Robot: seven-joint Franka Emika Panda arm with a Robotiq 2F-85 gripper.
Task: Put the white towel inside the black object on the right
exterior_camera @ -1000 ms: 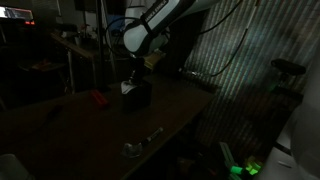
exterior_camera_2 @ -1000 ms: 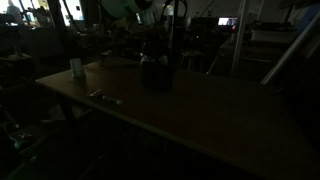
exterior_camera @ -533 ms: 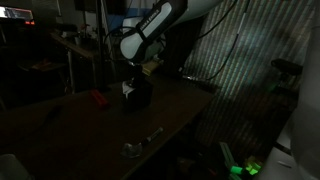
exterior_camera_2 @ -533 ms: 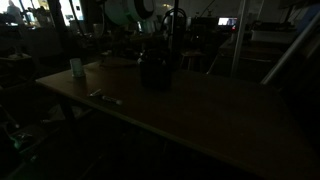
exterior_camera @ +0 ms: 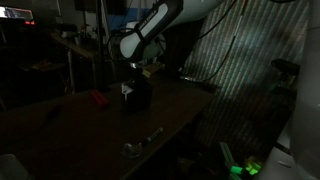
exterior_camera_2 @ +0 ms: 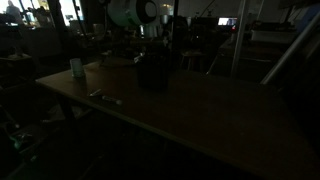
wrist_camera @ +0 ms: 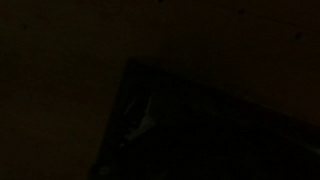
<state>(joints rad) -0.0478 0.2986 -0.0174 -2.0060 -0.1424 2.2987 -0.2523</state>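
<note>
The scene is very dark. The black object (exterior_camera: 136, 98) stands on the table in both exterior views, and it shows as a dark block in the other one too (exterior_camera_2: 152, 71). A small white patch (exterior_camera: 126, 88), which looks like the white towel, sits at its top edge. My gripper (exterior_camera: 136, 76) hangs straight above the black object, close to its top, and its fingers are lost in the dark. The wrist view is almost black, with only a faint pale shape (wrist_camera: 140, 118) beside a dark slanted edge.
A red thing (exterior_camera: 97, 98) lies on the table beside the black object. A small shiny item (exterior_camera: 135, 148) lies near the table's edge. A pale cup (exterior_camera_2: 77, 67) and a small flat thing (exterior_camera_2: 104, 97) are on the table's other end.
The arm has shifted a little sideways and lower over the black object. The black object and the white patch have shifted a little.
</note>
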